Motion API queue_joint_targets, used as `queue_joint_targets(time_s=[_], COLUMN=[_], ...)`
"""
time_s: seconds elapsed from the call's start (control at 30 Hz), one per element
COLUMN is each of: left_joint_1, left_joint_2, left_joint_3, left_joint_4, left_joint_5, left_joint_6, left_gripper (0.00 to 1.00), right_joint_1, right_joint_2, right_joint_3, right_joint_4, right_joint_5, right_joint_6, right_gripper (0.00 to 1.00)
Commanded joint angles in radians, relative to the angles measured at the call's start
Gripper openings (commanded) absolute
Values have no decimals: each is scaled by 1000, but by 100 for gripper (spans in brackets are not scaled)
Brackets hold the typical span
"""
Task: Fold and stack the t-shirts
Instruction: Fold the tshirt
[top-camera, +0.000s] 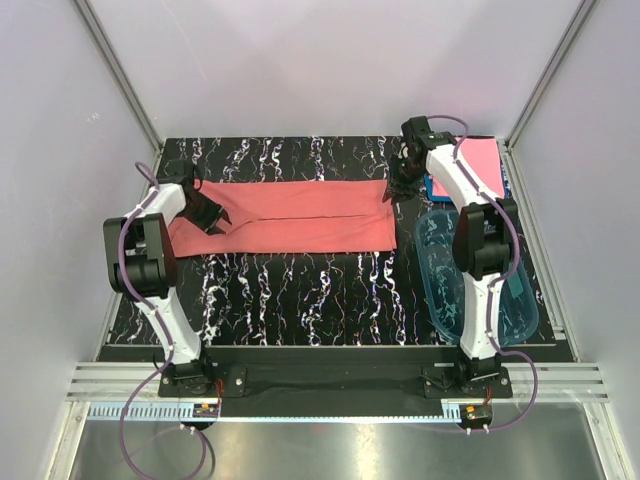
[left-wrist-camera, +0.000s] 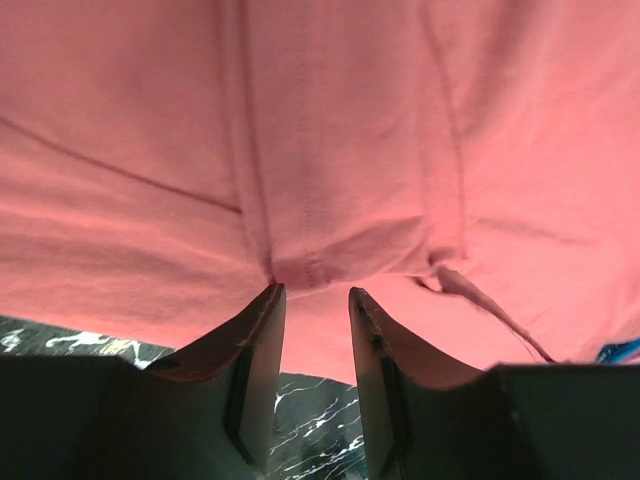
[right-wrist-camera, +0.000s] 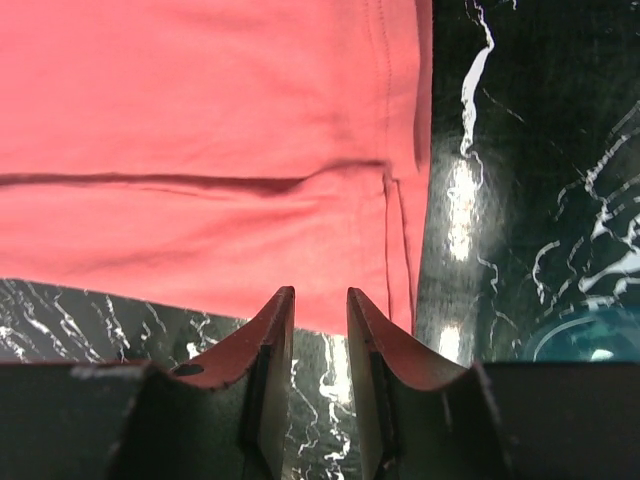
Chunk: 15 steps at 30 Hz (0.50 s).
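The salmon t-shirt (top-camera: 290, 217) lies flat on the black marbled table as a long strip running left to right. My left gripper (top-camera: 212, 214) is at its left end; in the left wrist view the gripper (left-wrist-camera: 314, 294) is open and empty, its tips just over the shirt (left-wrist-camera: 320, 140) near a seam. My right gripper (top-camera: 401, 180) is at the shirt's right end; in the right wrist view the gripper (right-wrist-camera: 319, 294) is open and empty over the shirt's (right-wrist-camera: 200, 150) near edge by its corner. A folded pink t-shirt (top-camera: 472, 160) lies on a folded blue one (top-camera: 437, 189) at the back right.
A clear blue plastic tub (top-camera: 470, 285) stands on the right side of the table (top-camera: 300, 300), beside the right arm; its rim shows in the right wrist view (right-wrist-camera: 590, 340). Grey walls and metal rails enclose the table on the left, right and back.
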Motion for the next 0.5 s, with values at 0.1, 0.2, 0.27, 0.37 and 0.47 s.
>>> queue_joint_targets(time_s=[0.1,0.2,0.27,0.37,0.47], left_joint_1=[4,1,-1,-1,-1], left_joint_2=[-15,19,37,59,90], left_joint_3=[21,28,35,56,102], left_joint_4=[-30,-35,-33,-12,-19], left_joint_5=[-84,-55,-50,-47,-44], left_joint_6=[-63,-69,-76,-77,-71], left_gripper=[37,36,36,35,24], right_joint_1=[9,6,8,9,8], right_joint_2=[-95,-95,-98,-99,-107], right_joint_3=[-60,-71,-73,-74,-85], right_joint_4=[13,17,20,15,10], right_joint_5=[3,-12,-13,-9,-6], right_joint_6=[-21,-15,-15,-22,-27], right_gripper=[35,35,35,35,35])
